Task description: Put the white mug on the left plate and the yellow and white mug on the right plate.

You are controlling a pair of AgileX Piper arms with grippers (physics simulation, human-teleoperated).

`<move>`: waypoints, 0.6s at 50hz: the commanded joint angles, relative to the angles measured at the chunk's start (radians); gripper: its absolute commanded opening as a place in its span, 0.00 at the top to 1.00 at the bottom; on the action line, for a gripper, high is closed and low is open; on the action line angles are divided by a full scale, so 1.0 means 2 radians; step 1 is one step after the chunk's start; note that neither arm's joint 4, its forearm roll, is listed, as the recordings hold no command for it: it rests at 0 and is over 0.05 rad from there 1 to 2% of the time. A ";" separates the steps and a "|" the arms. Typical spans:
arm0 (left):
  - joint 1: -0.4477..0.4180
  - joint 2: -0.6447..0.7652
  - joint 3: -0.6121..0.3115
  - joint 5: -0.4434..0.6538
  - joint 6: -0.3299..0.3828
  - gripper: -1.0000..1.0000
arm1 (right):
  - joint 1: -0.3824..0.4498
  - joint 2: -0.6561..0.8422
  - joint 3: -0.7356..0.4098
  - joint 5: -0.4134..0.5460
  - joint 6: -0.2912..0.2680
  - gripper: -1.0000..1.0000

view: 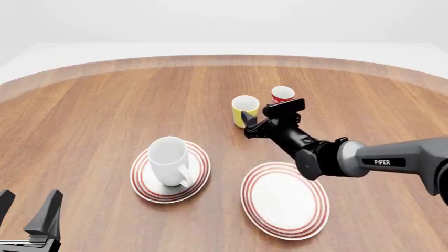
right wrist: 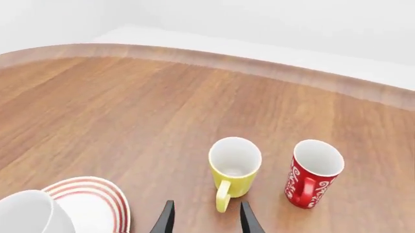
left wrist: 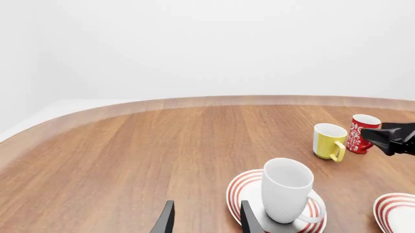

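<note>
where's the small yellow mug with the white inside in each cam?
Front: small yellow mug with white inside, upper middle, just beyond the right gripper.
Left wrist: yellow mug at right, beside the red patterned mug.
Right wrist: yellow mug at lower centre, handle toward the camera.
Shared landmark: the red patterned mug stands next to it in all three.

White mug [left wrist: 286,189] upright on left plate [left wrist: 241,190]; left claw [left wrist: 206,218] open nearby.

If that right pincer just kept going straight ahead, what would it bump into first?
Most likely the yellow mug: its handle sits between the right pincer's open fingertips, just ahead. The red mug stands off to one side.
</note>
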 commanded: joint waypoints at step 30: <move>0.000 0.000 0.000 0.000 0.000 0.00 | -0.022 0.081 -0.069 0.009 0.011 0.00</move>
